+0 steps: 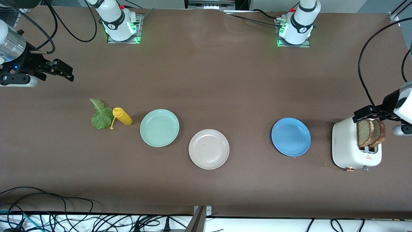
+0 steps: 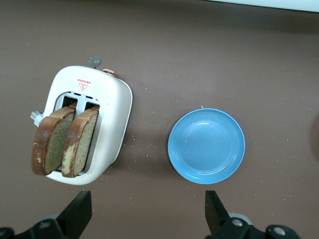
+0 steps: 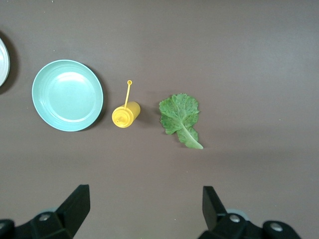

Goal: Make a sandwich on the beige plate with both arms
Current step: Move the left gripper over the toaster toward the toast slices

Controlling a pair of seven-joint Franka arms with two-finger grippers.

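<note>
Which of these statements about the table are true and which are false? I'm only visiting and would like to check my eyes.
1. Two slices of bread stand in the white toaster. True.
2. The lettuce leaf lies on the beige plate. False: it lies on the bare table beside the yellow bottle, and the beige plate holds nothing.
3. The beige plate is nearer to the front camera than the mint-green plate. True.
4. The left gripper holds a slice of bread. False: it is open and holds nothing, up over the toaster.
5. The blue plate is at the right arm's end of the table. False: it is toward the left arm's end, beside the toaster.
</note>
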